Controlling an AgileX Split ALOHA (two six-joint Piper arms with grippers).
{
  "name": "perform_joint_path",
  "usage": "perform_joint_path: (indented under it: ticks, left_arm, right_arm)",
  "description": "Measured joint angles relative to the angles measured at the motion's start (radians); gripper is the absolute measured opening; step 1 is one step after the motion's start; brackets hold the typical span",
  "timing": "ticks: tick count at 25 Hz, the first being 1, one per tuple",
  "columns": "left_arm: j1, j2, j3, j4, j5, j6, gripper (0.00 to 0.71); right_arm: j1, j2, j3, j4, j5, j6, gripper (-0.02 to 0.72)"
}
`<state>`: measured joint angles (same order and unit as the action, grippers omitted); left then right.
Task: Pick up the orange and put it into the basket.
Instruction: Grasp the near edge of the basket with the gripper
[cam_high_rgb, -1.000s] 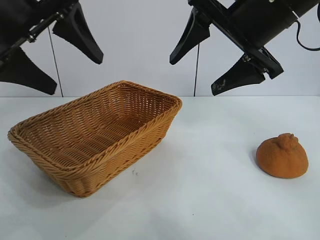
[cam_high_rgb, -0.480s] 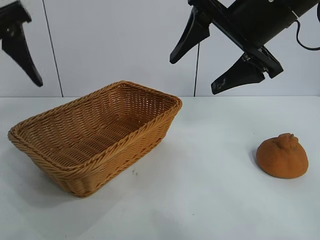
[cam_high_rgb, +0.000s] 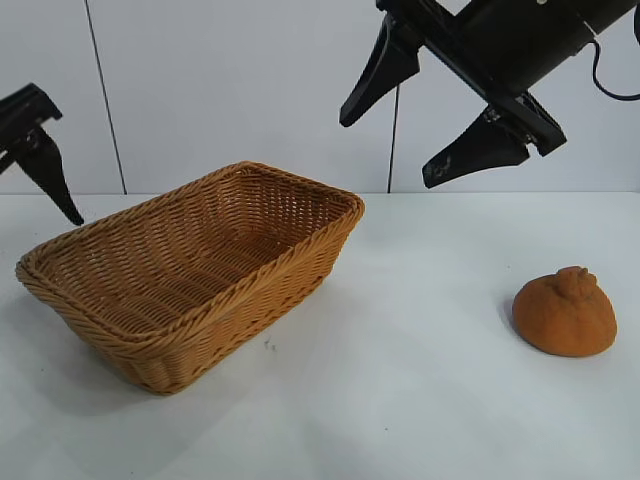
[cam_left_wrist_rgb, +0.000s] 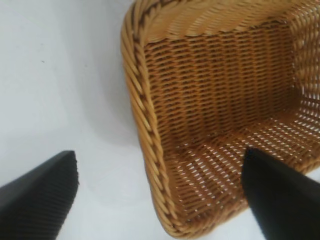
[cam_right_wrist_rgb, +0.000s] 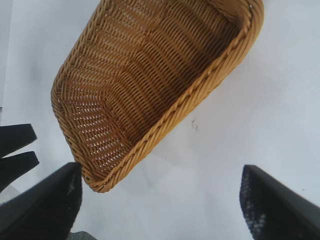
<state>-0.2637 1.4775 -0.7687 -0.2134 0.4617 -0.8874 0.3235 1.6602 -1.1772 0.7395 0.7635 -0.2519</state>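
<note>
The orange (cam_high_rgb: 565, 312), dull brownish and knobby on top, rests on the white table at the right, untouched. The tan wicker basket (cam_high_rgb: 232, 328) stands at the left with nothing in it. High above the table's middle, between basket and orange, my right gripper (cam_high_rgb: 387, 150) hangs open and holds nothing; its wrist view looks down on the basket (cam_right_wrist_rgb: 197, 102) and bare table between its fingers (cam_right_wrist_rgb: 47, 205). My left gripper (cam_left_wrist_rgb: 160, 165) is open over the basket's left end (cam_left_wrist_rgb: 147, 125). Only one left finger (cam_high_rgb: 42, 160) shows at the exterior view's left edge. Neither wrist view shows the orange.
The white tabletop (cam_high_rgb: 400, 380) lies bare between the basket and the orange. A pale panelled wall (cam_high_rgb: 260, 90) stands behind the table. The left gripper's fingers (cam_right_wrist_rgb: 15, 145) show at the edge of the right wrist view.
The left arm has swung down and outward, from the exterior view's top left to its left edge beside the basket. The right arm, orange and basket have not moved.
</note>
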Motion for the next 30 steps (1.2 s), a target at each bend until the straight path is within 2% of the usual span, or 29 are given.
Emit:
perform_joint_path:
  ticks: [7, 13, 18, 20, 23, 28, 29, 30]
  left_arm:
    - [0.000, 0.173, 0.000, -0.017, -0.155, -0.003, 0.630]
    - [0.000, 0.287, 0.000, -0.028, -0.183, -0.003, 0.630]
    - [0.000, 0.298, 0.000, -0.050, -0.191, -0.003, 0.608]
    - [0.000, 0.298, 0.000, -0.051, -0.191, 0.001, 0.557]
    - [0.000, 0.298, 0.000, -0.055, -0.195, 0.021, 0.440]
    - [0.000, 0.298, -0.002, -0.070, -0.219, 0.036, 0.135]
    - [0.000, 0.298, -0.002, -0.080, -0.217, 0.033, 0.087]
    - [0.000, 0.298, -0.002, -0.082, -0.216, 0.037, 0.084]
  right_arm:
    - [0.000, 0.000, 0.000, 0.000, -0.001, 0.000, 0.589]
    - [0.000, 0.000, 0.000, 0.000, -0.006, 0.000, 0.589]
    - [0.000, 0.000, 0.000, 0.000, -0.007, 0.000, 0.589]
    - [0.000, 0.000, 0.000, 0.000, -0.007, 0.000, 0.589]
    - [0.000, 0.000, 0.000, 0.000, -0.007, 0.000, 0.589]
    - [0.000, 0.000, 0.000, 0.000, -0.007, 0.000, 0.589]
    - [0.000, 0.000, 0.000, 0.000, -0.007, 0.000, 0.589]
    - [0.000, 0.000, 0.000, 0.000, -0.007, 0.000, 0.589]
